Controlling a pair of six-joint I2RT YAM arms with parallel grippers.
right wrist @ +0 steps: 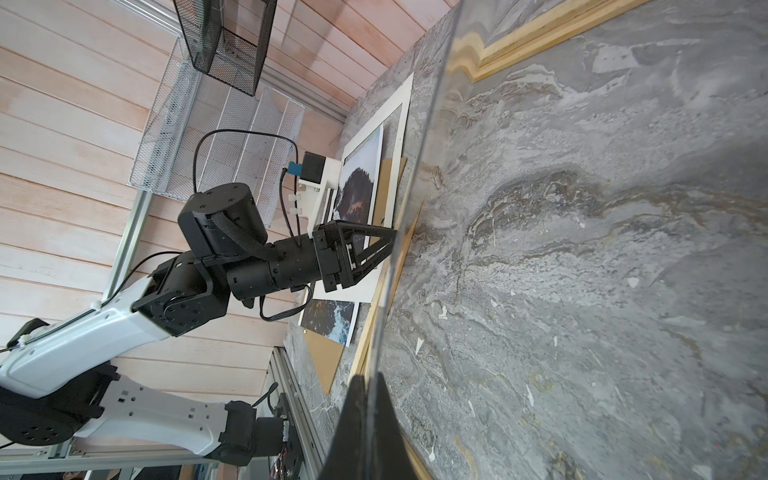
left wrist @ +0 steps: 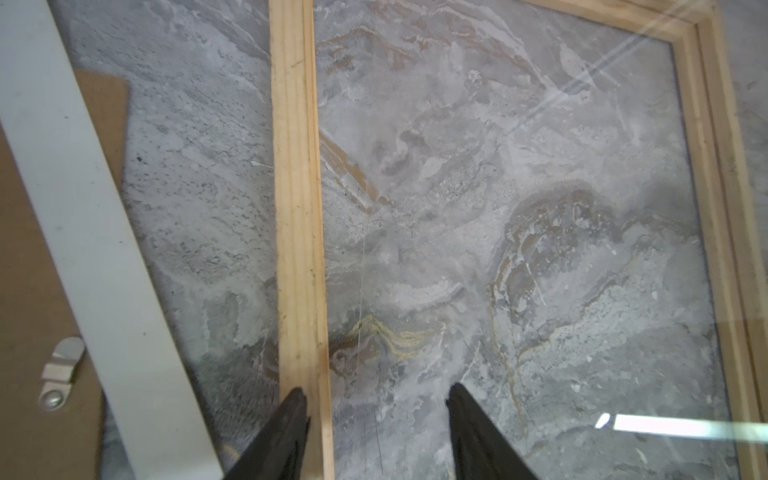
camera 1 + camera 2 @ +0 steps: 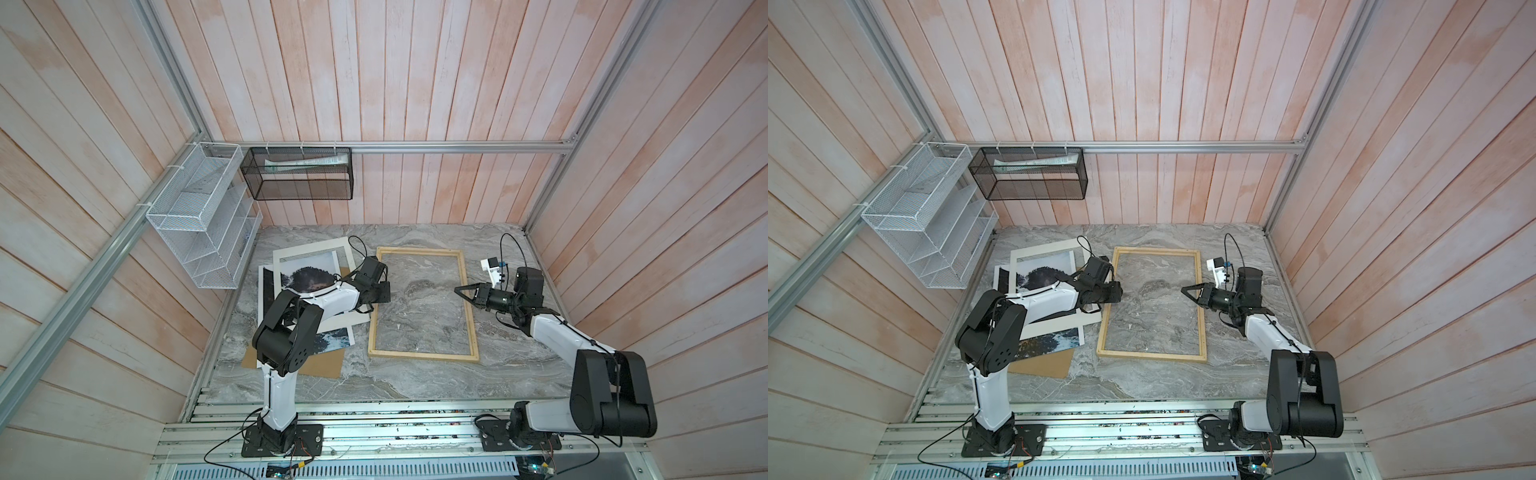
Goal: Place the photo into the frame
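Wooden frame [image 3: 422,354] seems readied for the photo [image 3: 309,277], lying beside it under a white mat [image 3: 309,248]: the closed right gripper [image 3: 457,289] tilts a clear pane [image 1: 434,124] up by one edge, the left gripper [image 2: 378,415] open-jawed over its rail.

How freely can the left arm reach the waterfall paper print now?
Probably yes, but only at one end: the white cut-out mat lies over the waterfall paper print, leaving its near end bare. The left gripper, fingers open, is beside it at the pale wooden frame.
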